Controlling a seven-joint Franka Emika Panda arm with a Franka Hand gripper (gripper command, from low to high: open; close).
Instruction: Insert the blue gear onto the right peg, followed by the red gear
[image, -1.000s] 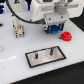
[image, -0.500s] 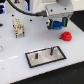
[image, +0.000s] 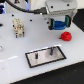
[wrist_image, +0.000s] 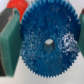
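Exterior view: the gripper (image: 61, 25) carries the blue gear (image: 62, 23) clear of the table, the red gear (image: 66, 35) just below it, the right peg (image: 50, 51) further below; wrist view: fingers (wrist_image: 8, 44) clamp the blue gear (wrist_image: 47, 45) by its rim, leaving its bore free for the peg, I judge.

A white table (image: 15, 55) carried a grey, black-rimmed plate (image: 45, 58) with two dark pegs, the red gear (image: 66, 35) and a small beige fixture (image: 18, 28).
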